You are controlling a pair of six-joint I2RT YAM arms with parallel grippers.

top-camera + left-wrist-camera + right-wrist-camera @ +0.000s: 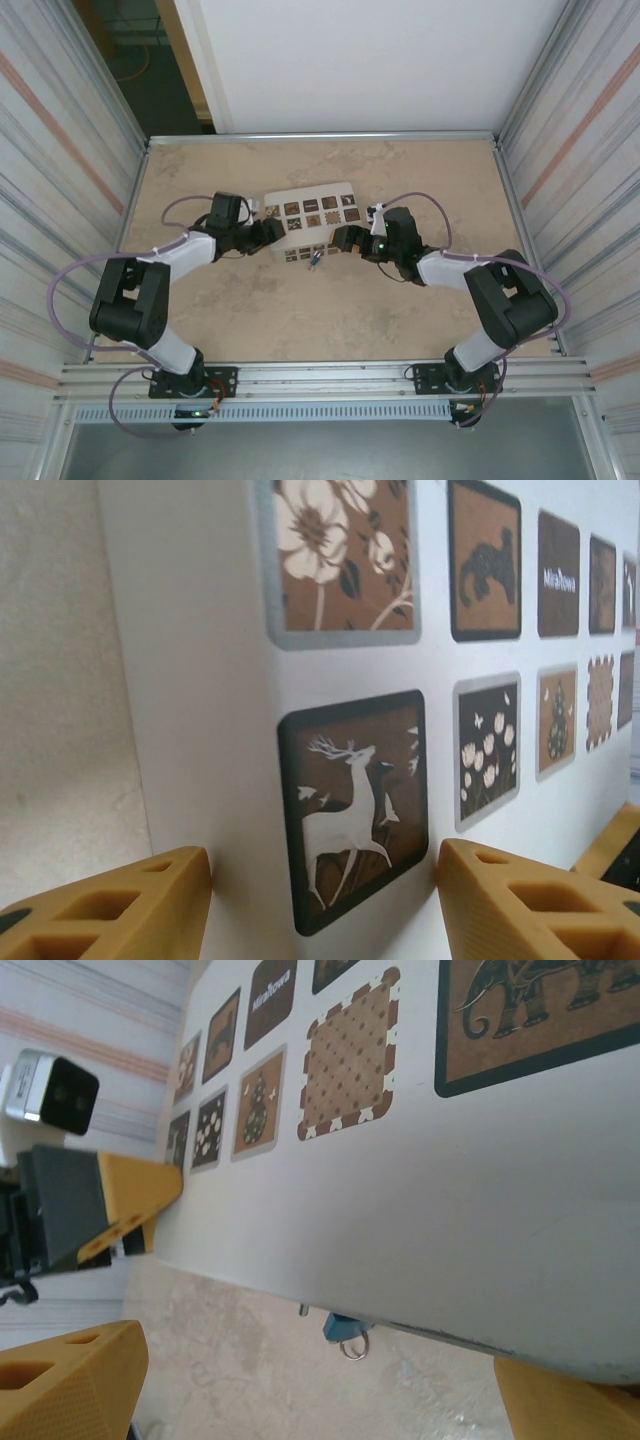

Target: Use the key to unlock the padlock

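You've hardly started: the padlock (343, 1330) looks unopened at the box's (450, 1190) near edge, the key unheld, your right claw (343, 240) gaping empty, your left claw (325, 885) astride the box, grip unclear.

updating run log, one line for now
left claw astride white box corner | right claw open | padlock by box edge

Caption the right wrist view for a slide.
Open right gripper at the white box, blue padlock showing just past its edge.

One box (312, 222), one padlock (315, 258)
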